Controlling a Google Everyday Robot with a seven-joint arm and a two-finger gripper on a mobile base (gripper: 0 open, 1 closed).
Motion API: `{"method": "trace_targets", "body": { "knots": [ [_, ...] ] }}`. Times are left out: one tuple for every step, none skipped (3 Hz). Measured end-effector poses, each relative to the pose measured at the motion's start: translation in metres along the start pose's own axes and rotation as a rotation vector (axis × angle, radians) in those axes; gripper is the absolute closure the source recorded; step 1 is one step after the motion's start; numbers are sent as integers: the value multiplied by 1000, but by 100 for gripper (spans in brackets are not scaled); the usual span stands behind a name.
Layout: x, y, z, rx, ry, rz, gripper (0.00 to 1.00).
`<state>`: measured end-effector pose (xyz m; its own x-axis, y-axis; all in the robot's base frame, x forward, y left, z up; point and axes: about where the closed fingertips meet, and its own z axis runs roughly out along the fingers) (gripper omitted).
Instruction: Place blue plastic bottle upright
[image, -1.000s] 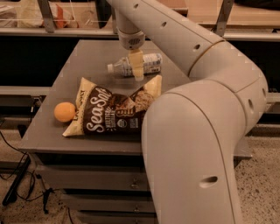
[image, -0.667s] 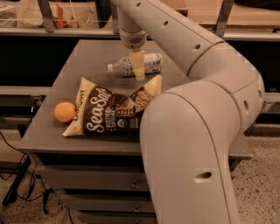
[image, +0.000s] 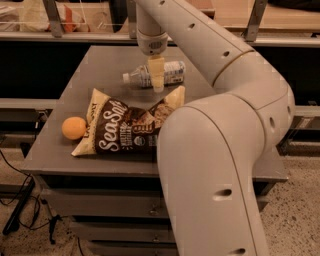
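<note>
Drawers (image: 105, 205) stack beneath a flat grey table top (image: 100, 65), which stands in a dim room with a speckled floor (image: 295, 220) and dark cables (image: 20, 210) trailing down at the left. Behind the table runs a long pale rail (image: 75, 36), with slanted metal struts (image: 52, 17) rising from it and a wooden surface (image: 235, 12) beyond at the upper right.

The blue plastic bottle (image: 171, 73) lies on its side toward the far half of the table top, its white cap pointing left and its pale printed label facing up. The gripper (image: 157, 82) hangs straight down from the cream arm (image: 215, 50), right at the middle of the bottle and crossing in front of it from where I stand. The gripper is open, not clamped on the bottle but merely lowered toward it.

Nearer to me, a brown and cream chip bag (image: 125, 127) lies flat and slightly crumpled, its far corner reaching up close to the bottle. Just beside the bag's left edge sits a small orange ball (image: 74, 127), near the left side of the table. The arm's thick lower segment (image: 205, 175) fills the foreground at the right and hides the near right part of the table.
</note>
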<state>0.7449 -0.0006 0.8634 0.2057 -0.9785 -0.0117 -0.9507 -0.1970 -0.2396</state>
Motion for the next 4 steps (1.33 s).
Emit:
{"method": "trace_targets", "body": {
  "knots": [
    [-6,0,3,-16,-20,-13,0],
    [-11,0,7,-32,-34,-23,18],
    [-14,0,12,-44,-50,-23,41],
    [-13,-1,12,-45,-54,-20,65]
  ]
}}
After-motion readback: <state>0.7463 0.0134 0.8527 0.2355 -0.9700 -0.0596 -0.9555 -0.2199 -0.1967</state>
